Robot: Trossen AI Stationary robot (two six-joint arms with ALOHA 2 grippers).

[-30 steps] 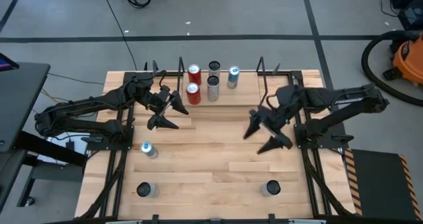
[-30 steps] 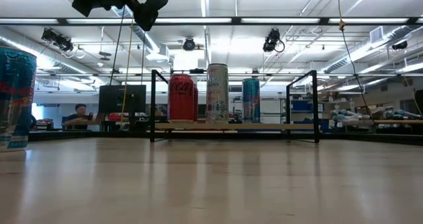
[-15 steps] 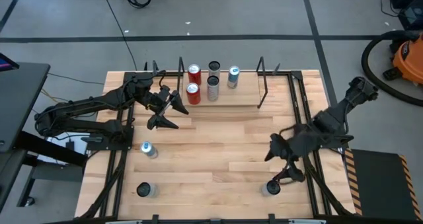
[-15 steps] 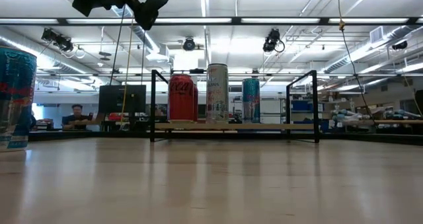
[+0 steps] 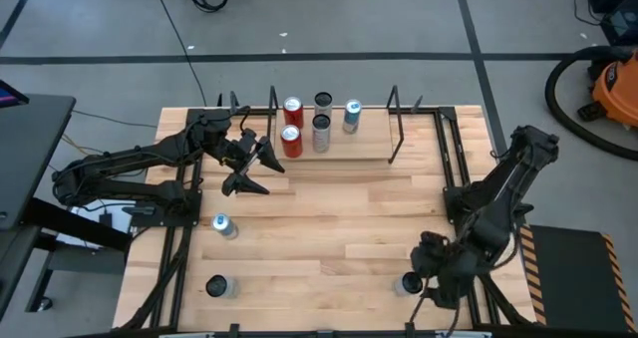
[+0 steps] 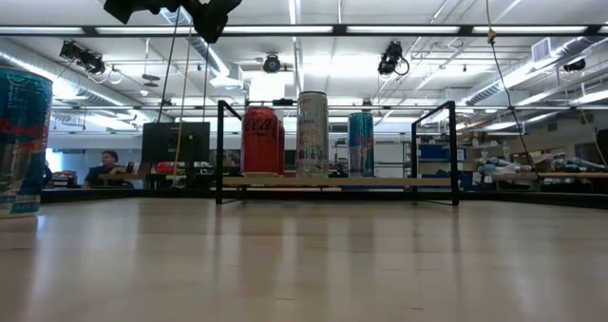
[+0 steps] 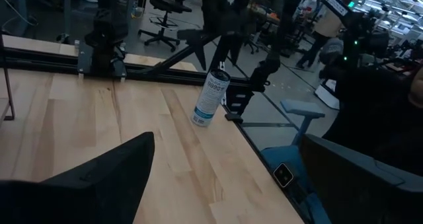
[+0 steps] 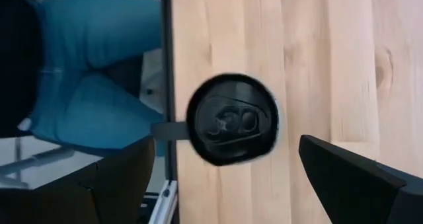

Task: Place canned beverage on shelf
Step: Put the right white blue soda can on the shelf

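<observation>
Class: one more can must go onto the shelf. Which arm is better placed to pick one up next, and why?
The right. Its open claw hangs directly over the dark-topped can at the table's near right edge, jaws either side in the wrist view. The left claw waits beside the black-rod wooden shelf, over no can.

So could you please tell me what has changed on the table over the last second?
The right gripper has swung from mid-table, near the low black-rod shelf with its light wood board, back to the table's near right corner. It now hangs open above the dark-topped can there, not gripping it. The left gripper, the five shelved cans and the other loose cans stayed put.
</observation>
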